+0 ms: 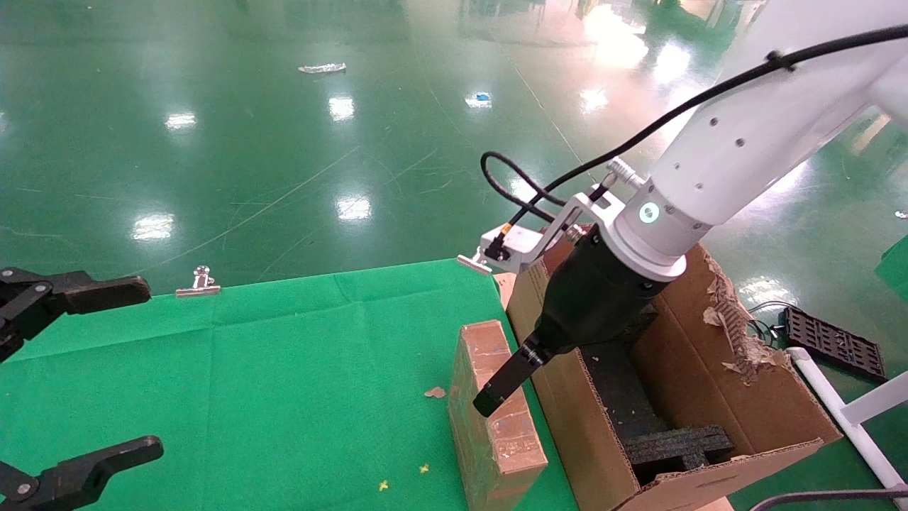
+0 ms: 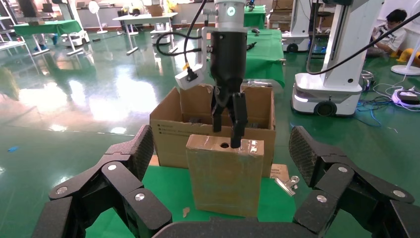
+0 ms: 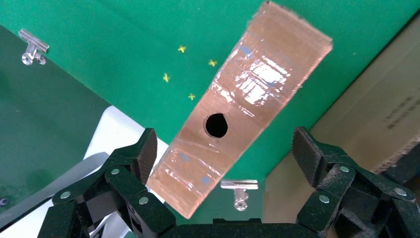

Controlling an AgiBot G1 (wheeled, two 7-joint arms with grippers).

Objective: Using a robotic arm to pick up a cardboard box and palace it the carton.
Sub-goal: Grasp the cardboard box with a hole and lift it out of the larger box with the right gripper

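Note:
The slim brown cardboard box (image 1: 496, 426) stands upright on the green table, its narrow top face with the round hole facing up. It also shows in the left wrist view (image 2: 225, 178) and the right wrist view (image 3: 257, 84). My right gripper (image 1: 496, 397), on the white arm, is open and hangs just over the box's top, its fingers (image 3: 143, 153) spread to either side of the holed face. The large carton (image 1: 709, 312) with black foam blocks (image 1: 674, 443) stands right beside the box, on its right. My left gripper (image 1: 135, 372) is open and empty at the table's left edge.
Binder clips (image 1: 198, 284) (image 3: 238, 191) hold the green cloth at the table's edges. A cardboard scrap (image 1: 435, 392) lies left of the box. A black tray (image 1: 837, 341) and white pipe lie on the floor right of the carton. The carton's far flap edge is torn.

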